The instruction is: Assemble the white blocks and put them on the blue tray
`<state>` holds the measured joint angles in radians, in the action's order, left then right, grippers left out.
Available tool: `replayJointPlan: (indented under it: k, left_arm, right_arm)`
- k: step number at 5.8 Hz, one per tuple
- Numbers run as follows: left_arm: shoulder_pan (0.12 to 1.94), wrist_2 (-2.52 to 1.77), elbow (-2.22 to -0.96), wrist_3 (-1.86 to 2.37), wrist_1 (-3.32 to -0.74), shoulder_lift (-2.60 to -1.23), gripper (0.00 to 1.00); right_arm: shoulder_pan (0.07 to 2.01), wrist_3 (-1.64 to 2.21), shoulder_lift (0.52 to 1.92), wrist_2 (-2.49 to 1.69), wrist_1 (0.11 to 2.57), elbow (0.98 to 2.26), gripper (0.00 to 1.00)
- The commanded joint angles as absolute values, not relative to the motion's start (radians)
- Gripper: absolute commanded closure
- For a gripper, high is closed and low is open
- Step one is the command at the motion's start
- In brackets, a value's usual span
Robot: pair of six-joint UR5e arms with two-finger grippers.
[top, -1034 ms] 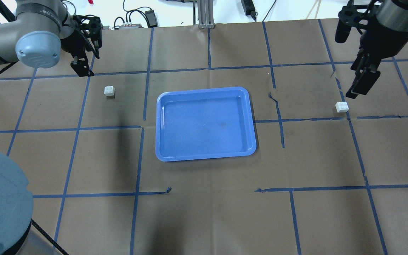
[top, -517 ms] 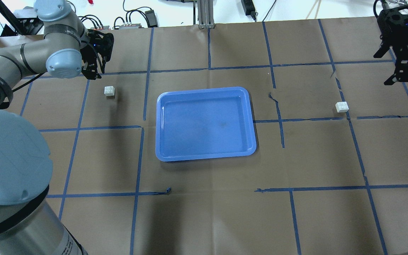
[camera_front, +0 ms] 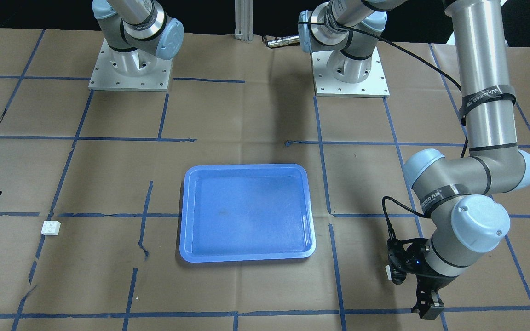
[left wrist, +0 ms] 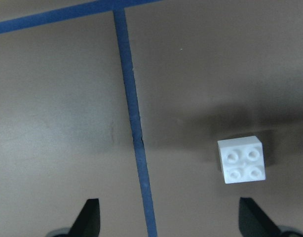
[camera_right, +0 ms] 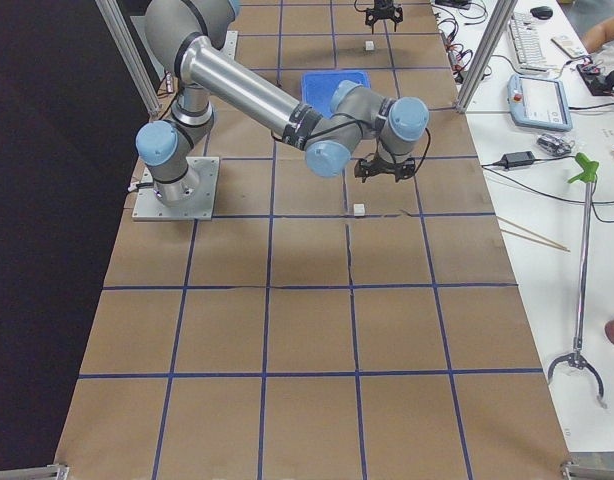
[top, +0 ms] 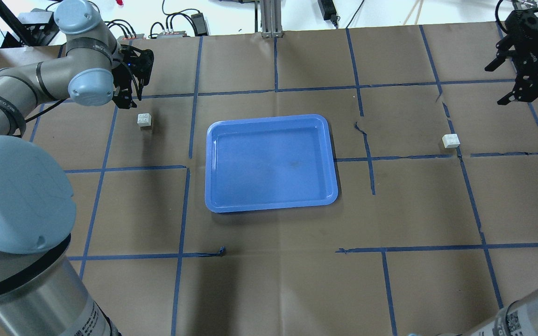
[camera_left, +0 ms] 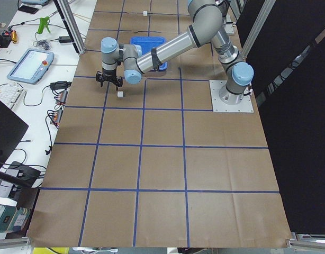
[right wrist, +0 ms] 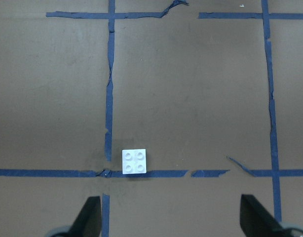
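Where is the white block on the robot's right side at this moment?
In the overhead view this white block lies at the right, beside a crossing of blue tape lines, well apart from the blue tray to its left.

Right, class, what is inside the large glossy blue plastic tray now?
Nothing: the large glossy blue plastic tray holds only a faint dark smudge. Both small white studded plastic bricks lie outside it on the brown paper, one either side. Nothing covers its inside.
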<state>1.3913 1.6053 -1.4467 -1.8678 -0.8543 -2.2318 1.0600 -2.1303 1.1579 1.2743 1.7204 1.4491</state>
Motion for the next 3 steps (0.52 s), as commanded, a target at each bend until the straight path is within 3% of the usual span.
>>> replayJointPlan:
  k: [1,3]
  left_arm:
    - [1.39,1.606,-1.471,-1.832,-0.879,-2.237,0.01]
    - [1.385,1.597,-1.476,-1.827,-0.929,-2.23,0.01]
  right_arm:
    - [1.005,-2.247,1.074,1.16,1.721,1.454,0.0]
    - [0.973,-2.261,1.005,1.088,1.716,1.477,0.0]
